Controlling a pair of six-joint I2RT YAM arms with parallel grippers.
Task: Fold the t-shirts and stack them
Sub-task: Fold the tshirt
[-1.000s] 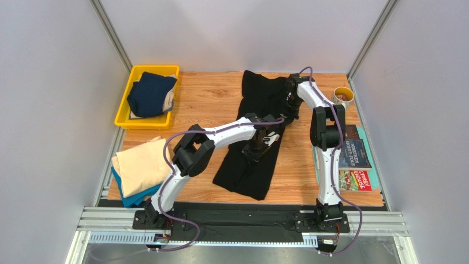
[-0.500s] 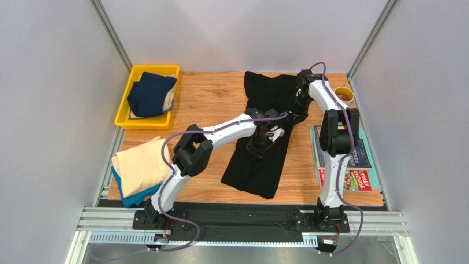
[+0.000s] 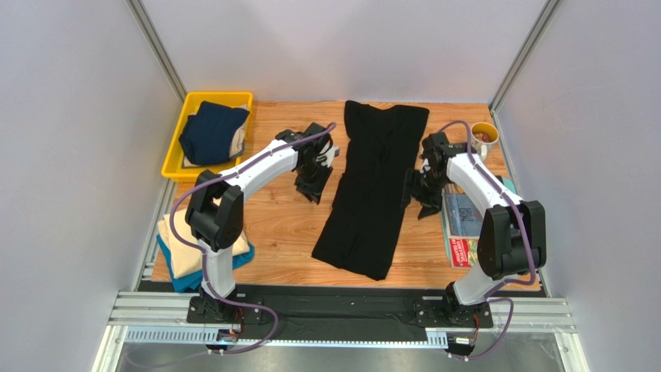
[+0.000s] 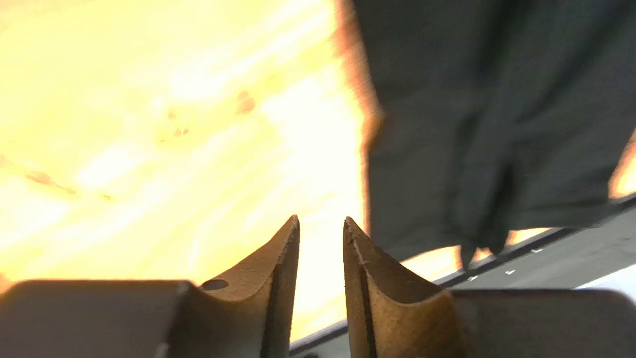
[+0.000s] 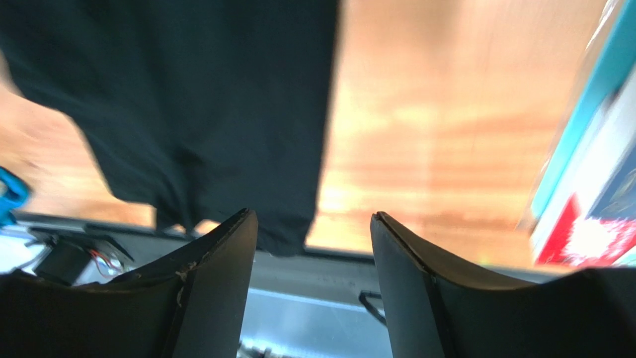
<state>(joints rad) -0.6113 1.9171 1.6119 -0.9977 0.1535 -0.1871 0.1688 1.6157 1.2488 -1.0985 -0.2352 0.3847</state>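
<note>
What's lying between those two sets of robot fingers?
The black t-shirt, laid out as a long strip on the wooden table, lies between the left fingers and the right fingers. The top view shows it.

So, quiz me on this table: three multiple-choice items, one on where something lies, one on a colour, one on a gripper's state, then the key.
1. The navy t-shirt lies:
A. in the yellow bin
B. on the floor
C. draped over an arm

2. The shirt lying on the teal-blue t-shirt is:
A. red
B. striped white
C. cream

3. The right gripper is:
A. shut on cloth
B. open and empty
C. out of sight

Key:
1 A, the bin's walls surround it at the far left corner.
2 C, the cream t-shirt covers it at the near left edge.
3 B, its fingers stand apart with nothing between them, beside the black t-shirt.
</note>
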